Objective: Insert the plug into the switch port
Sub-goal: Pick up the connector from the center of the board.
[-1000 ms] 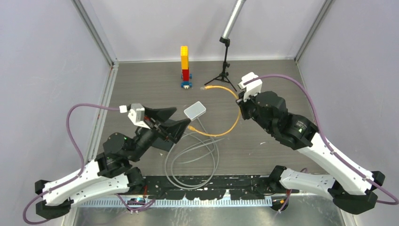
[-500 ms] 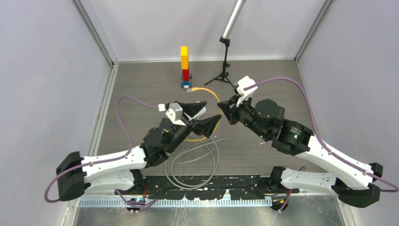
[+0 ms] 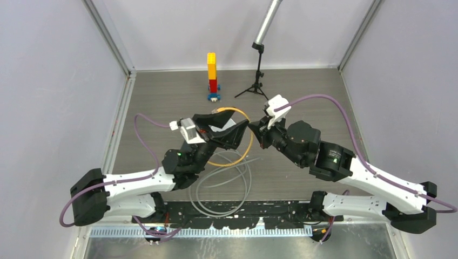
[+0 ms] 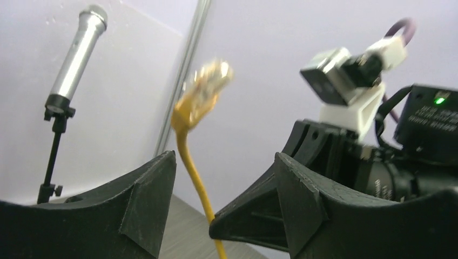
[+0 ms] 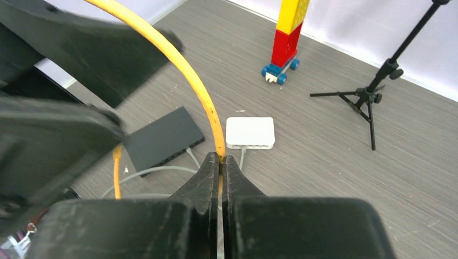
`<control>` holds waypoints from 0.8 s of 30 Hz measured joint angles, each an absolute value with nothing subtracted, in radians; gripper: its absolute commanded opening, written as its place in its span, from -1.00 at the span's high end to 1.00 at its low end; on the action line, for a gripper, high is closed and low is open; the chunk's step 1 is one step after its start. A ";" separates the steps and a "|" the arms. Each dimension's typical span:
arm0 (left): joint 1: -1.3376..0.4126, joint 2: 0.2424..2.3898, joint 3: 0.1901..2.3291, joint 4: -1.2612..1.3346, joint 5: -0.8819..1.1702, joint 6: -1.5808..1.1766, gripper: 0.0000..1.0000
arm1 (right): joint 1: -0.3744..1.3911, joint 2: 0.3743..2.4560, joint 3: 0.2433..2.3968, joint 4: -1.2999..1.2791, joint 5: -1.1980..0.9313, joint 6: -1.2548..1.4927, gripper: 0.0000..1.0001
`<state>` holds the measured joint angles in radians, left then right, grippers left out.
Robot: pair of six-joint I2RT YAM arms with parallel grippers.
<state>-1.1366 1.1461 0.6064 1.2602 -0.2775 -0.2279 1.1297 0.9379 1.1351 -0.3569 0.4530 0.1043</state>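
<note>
My right gripper (image 5: 220,160) clamps the yellow cable (image 5: 186,73); my left gripper (image 4: 224,162) stands apart around it, below the plug (image 4: 208,86).

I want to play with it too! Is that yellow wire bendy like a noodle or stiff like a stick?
Probably springy-bendy: the yellow wire arches in a smooth curve from the right gripper pinching it. It seems not fully floppy, since its plug end stands up unsupported. It is likely light, since a thin pinch holds it aloft.
</note>
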 measured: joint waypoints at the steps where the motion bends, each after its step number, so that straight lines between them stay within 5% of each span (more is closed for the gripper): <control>1: -1.137 1.135 0.606 1.262 -0.278 -0.228 -0.43 | 1.131 0.934 1.128 -0.361 0.457 0.105 0.99; 5: -1.137 1.101 0.605 1.275 -0.287 -0.223 -0.42 | 1.131 0.923 1.119 -0.368 0.457 0.106 0.99; 10: -1.137 1.114 0.606 1.283 -0.301 -0.200 -0.13 | 1.131 0.921 1.119 -0.368 0.419 0.113 0.99; 18: -1.137 1.155 0.629 1.283 -0.329 -0.173 1.00 | 1.131 0.898 1.115 -0.368 0.362 0.135 0.99; 24: -1.137 1.154 0.638 1.279 -0.325 -0.164 1.00 | 1.131 0.863 1.101 -0.366 0.335 0.140 0.99</control>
<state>-1.1374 1.1542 0.6384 1.2785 -0.3252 -0.1642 1.1305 0.8635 1.1011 -0.3656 0.3351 0.1402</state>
